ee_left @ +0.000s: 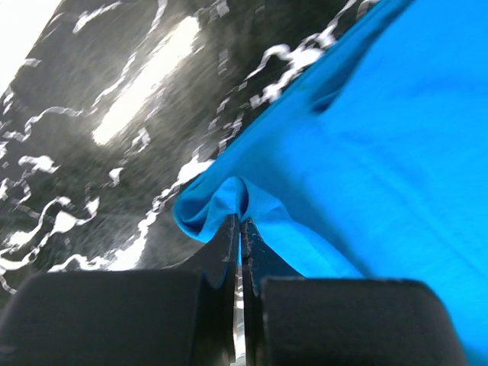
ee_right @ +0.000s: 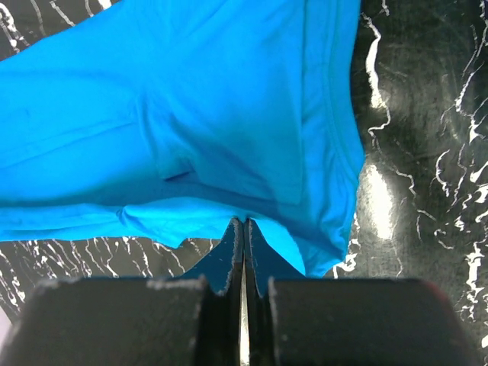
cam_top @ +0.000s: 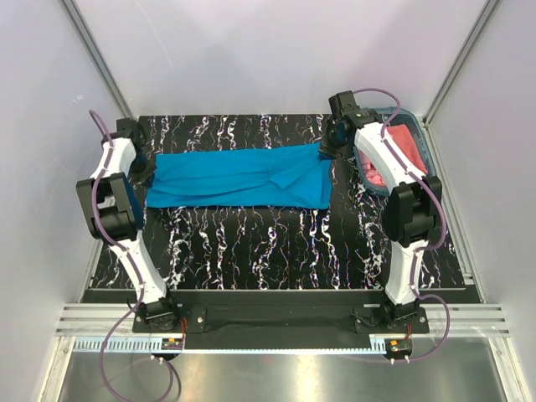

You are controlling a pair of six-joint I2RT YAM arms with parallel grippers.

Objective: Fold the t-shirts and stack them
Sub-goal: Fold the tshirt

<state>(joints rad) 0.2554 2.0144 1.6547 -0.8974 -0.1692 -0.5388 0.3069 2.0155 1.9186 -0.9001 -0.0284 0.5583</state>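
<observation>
Left gripper (ee_left: 240,226) clamps the left end of the turquoise t-shirt (cam_top: 239,177), a long band along the far edge of the bench (cam_top: 276,247), right gripper (ee_right: 244,226) clamps its right end, pink t-shirt (cam_top: 408,144) sits in the basket (cam_top: 428,159) at the far-right corner: we judge the first fold underway, stacking not started.

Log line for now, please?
left gripper: shut on blue t-shirt | right gripper: shut on blue t-shirt | pink t-shirt: in basket
</observation>
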